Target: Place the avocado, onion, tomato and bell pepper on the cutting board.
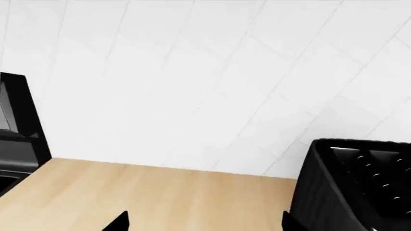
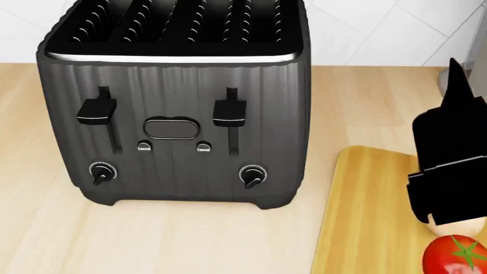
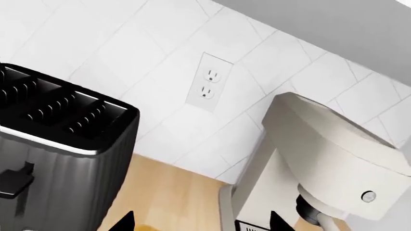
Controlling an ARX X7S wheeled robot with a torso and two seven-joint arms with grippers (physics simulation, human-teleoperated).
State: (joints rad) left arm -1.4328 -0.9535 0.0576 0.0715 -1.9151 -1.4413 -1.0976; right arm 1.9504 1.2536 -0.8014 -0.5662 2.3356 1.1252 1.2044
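The cutting board (image 2: 365,217) lies on the counter at the right of the head view, beside the toaster. The glossy red tomato (image 2: 457,257) sits on it at the bottom right. A pale cream patch (image 2: 439,229), apparently the onion, peeks out just above the tomato, mostly hidden by my right gripper's black body (image 2: 449,165). My right gripper (image 3: 200,222) is open and empty above the board. My left gripper (image 1: 203,222) is open and empty over bare counter, and it is out of the head view. The avocado and bell pepper are out of view.
A big black four-slot toaster (image 2: 175,114) stands left of the board and also shows in the left wrist view (image 1: 359,187). A white stand mixer (image 3: 321,154) stands by the tiled wall with an outlet (image 3: 209,82). A dark appliance (image 1: 16,130) sits at the counter's end.
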